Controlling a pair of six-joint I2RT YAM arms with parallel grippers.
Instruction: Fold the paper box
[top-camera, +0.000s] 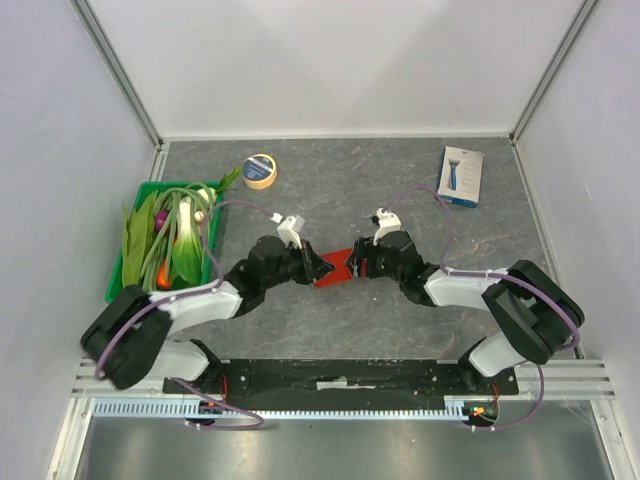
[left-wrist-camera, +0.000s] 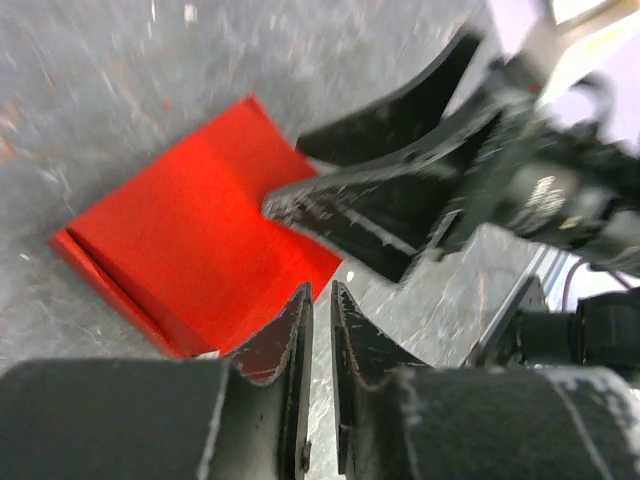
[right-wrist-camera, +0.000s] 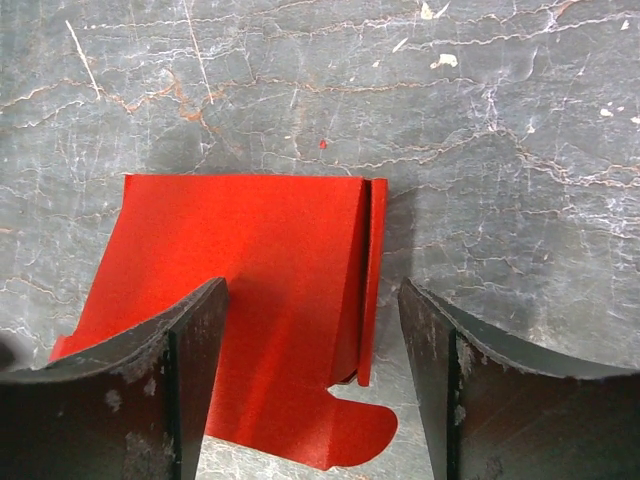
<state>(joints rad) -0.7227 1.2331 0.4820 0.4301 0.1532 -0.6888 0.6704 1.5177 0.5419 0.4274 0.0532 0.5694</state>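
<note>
The right claw stands wide apart over the flat, bright red thin cardboard paper box. The box lies on the grey veined counter between its fingers and reaches under one of them. The left claw is almost together, with only a thin slit, just beside the box's edge.

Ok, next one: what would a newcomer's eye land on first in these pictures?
The bright red paper box in the middle of the grey table, with the left end effector and right end effector meeting at it from either side, the right one open astride it. Next, the green tray of leafy vegetables at the left edge.
</note>
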